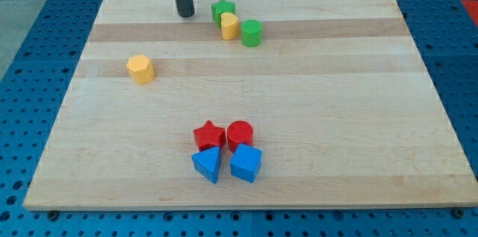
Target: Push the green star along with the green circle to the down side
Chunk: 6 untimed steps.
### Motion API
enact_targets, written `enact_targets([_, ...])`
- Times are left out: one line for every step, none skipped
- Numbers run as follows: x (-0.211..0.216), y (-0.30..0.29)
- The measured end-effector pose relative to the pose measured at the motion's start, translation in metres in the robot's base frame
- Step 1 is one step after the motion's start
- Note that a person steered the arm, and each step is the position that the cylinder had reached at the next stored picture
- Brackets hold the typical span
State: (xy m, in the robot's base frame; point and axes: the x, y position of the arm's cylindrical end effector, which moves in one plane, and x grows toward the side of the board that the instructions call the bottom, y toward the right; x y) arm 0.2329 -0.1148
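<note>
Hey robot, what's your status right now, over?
My tip at the view's top, left of the green star, not touching. Green circle untouched. Yellow block wedged between them. Over.

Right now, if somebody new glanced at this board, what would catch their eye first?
Probably the tight cluster near the view's bottom: red star, red circle, blue triangle and blue cube. Next, at the top, my tip stands just left of the green star, with a yellow block and the green circle bunched beside it.
</note>
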Motion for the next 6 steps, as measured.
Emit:
enact_targets([-0.002,0.033])
enact_targets([0.005,0.059])
enact_targets([0.018,0.095])
enact_targets([0.029,0.109])
enact_targets([0.054,0.109])
enact_targets([0.084,0.113])
